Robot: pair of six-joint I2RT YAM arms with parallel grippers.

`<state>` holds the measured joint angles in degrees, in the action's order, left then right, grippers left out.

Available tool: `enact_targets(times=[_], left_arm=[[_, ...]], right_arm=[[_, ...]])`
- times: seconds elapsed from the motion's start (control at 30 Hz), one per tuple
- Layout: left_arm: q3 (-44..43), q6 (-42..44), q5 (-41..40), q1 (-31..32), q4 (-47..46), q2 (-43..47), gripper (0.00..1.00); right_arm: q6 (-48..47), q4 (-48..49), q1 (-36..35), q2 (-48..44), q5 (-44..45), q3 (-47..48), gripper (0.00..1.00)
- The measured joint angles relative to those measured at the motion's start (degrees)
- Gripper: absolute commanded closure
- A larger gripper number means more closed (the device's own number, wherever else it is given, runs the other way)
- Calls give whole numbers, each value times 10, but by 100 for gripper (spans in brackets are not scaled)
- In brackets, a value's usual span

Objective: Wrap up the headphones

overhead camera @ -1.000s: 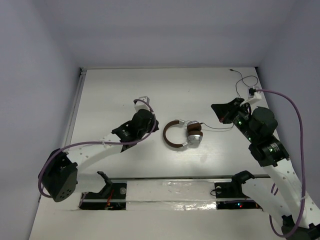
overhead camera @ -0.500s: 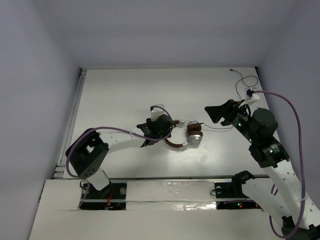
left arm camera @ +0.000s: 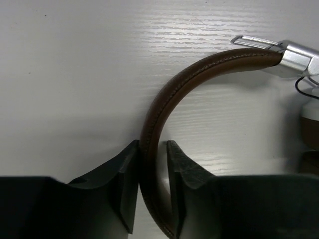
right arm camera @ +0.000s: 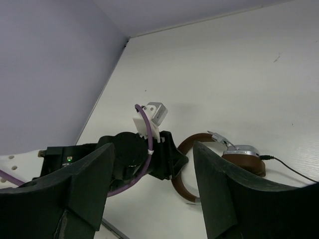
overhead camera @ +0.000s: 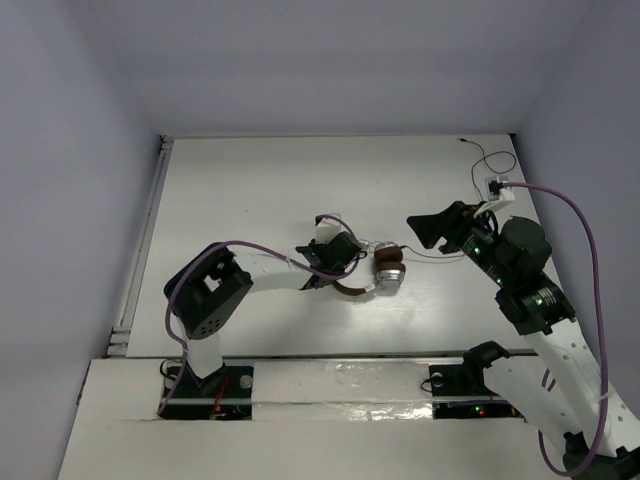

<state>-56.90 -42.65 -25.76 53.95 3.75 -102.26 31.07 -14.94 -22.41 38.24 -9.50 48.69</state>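
Note:
The headphones (overhead camera: 386, 272) lie at mid-table, ear cups stacked on the right and the brown headband (left arm camera: 199, 69) curving left. My left gripper (overhead camera: 346, 266) is at the headband's left bend. In the left wrist view its fingers (left arm camera: 127, 164) stand on both sides of the band, and the left gripper (left arm camera: 152, 149) is still closing on it. The thin black cord (overhead camera: 440, 257) runs right from the ear cups, then toward the back right corner. My right gripper (overhead camera: 421, 230) hovers open just right of the headphones (right arm camera: 241, 155), holding nothing. From the right wrist view the right gripper (right arm camera: 154, 147) faces the left gripper (right arm camera: 172, 159).
The cord's far end (overhead camera: 468, 142) lies near the table's back right corner. A metal rail (overhead camera: 150, 230) runs along the table's left edge. A dark strip (overhead camera: 350, 355) crosses the near edge in front of the arm bases.
My left arm swung right to the headband and its jaws began to close on it. My right gripper opened.

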Motion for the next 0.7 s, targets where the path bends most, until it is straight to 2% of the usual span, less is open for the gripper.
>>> enact_targets(times=[0.07,0.1,0.2,0.27,0.3,0.33,0.47,0.6,0.7], left_arm=[[-5,0,-4,1,-4,-7,90],[-6,1,-7,1,-6,-9,100],[-7,0,-12,2,-7,-9,100],[-7,3,-13,3,-2,-5,100],[-8,8,-13,3,7,-2,100],[-10,14,-14,3,21,5,100],[-43,67,-19,-1,88,61,100],[-97,135,-15,-31,146,158,100],[-133,178,14,-95,152,235,100]], right_arm=[[0,0,0,0,0,0,30],[0,0,0,-1,0,0,30],[0,0,0,-2,0,0,35],[-2,0,0,-3,1,0,60],[-2,1,0,-4,1,0,77],[-2,2,0,-3,2,0,98],[6,20,0,13,-10,0,100],[9,65,0,56,-49,0,100],[5,90,0,84,-76,-2,82]])
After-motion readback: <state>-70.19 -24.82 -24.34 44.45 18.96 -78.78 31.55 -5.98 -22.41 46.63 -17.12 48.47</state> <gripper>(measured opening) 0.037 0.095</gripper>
